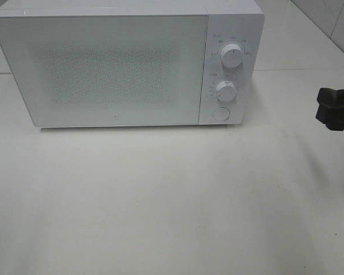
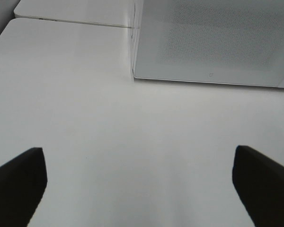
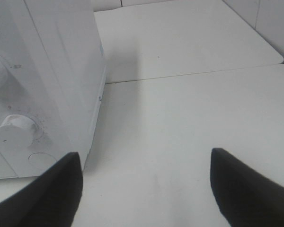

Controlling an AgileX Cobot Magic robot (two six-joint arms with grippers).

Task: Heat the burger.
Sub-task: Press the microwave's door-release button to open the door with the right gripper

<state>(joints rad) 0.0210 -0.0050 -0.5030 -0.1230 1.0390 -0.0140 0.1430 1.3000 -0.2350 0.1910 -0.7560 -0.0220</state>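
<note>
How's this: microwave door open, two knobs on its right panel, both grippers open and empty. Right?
One thing is wrong: the microwave door is shut, as the exterior high view shows. The upper knob and lower knob are on its right panel; the left gripper and right gripper are open and empty.

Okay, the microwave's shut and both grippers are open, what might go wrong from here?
1. No burger shows in any view, and the microwave door is too frosted to see through, so starting it might heat nothing.
2. The right gripper hangs wide open to the right of the microwave. Its fingers could nudge the upper knob while aiming for the lower knob.
</note>
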